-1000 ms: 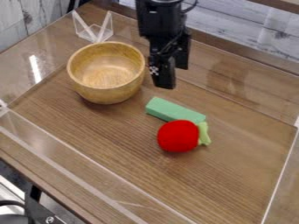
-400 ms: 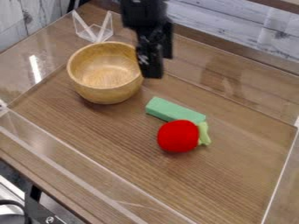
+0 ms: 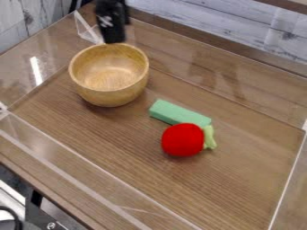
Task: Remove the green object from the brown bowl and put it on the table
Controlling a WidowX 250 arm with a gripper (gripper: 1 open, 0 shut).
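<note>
the claw has been moved back, past the bowl point(image 3: 109, 97); whether it is open cannot be told. the green block point(image 3: 180, 113) is seen outside the bowl, on the table point(image 3: 90, 154), so the job looks done.

Red round toy fruit point(image 3: 182, 140) with pale green leaf point(image 3: 209, 137), dark cables point(image 3: 17, 212) at lower left

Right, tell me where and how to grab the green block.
Grip the green block across its long sides near the middle, probably from straight above: it lies flat, slim and straight-edged, and the red fruit crowds its near side.
</note>
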